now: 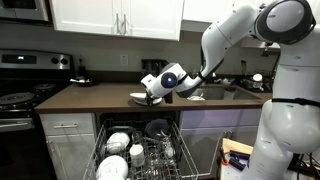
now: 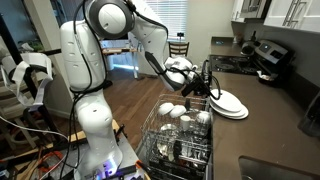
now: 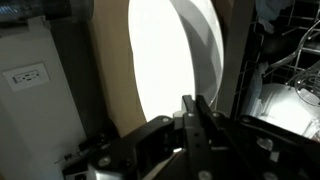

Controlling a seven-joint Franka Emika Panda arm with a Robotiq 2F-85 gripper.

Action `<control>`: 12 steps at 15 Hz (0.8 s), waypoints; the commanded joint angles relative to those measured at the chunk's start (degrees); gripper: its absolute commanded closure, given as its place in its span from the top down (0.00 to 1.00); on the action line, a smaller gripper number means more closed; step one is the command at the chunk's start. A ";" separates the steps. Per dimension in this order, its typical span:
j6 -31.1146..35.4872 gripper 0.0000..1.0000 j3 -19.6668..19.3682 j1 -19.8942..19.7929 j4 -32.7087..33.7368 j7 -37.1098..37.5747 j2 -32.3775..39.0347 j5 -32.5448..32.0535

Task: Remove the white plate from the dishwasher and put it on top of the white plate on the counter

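Jaws are closed on the near rim of the white plate (image 3: 175, 60). In the wrist view my two fingers (image 3: 190, 115) stand close together with only the thin rim between them. The contact point itself is in shadow.

Plate position: the plate I hold is out of the dishwasher and over the brown worktop (image 3: 105, 80), near its front edge. In an exterior view it shows as a white disc (image 1: 139, 97) directly under my wrist. In an exterior view from the side, it sits low over the second white plate (image 2: 234, 111) lying flat on the worktop (image 2: 270, 125). I cannot tell whether the two plates touch or remain just apart.

Arm position: my arm slopes down toward the worktop's front edge, with the wrist turned toward the plates.

Below the worktop edge, the dishwasher rack (image 1: 145, 152) is pulled fully out. It holds several white dishes (image 1: 117, 142) standing in its wires, along with darker items. The same rack (image 2: 180, 135) appears in both exterior views, and its wires show at the right edge of the wrist view.

Farther off, a wall socket (image 3: 25, 75) sits on a white panel beyond the worktop. A stove (image 1: 15, 100) stands at the end of the worktop. White cupboards (image 1: 115, 18) hang above. A wooden chair (image 2: 180, 48) stands across the room by a window.
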 commanded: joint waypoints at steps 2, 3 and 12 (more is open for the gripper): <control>0.26 0.02 -0.71 -0.34 1.76 -0.65 1.03 1.83; 0.65 0.02 -0.83 -0.36 1.94 -0.55 1.11 2.05; 0.71 0.11 -0.84 -0.14 2.11 -1.06 1.07 4.43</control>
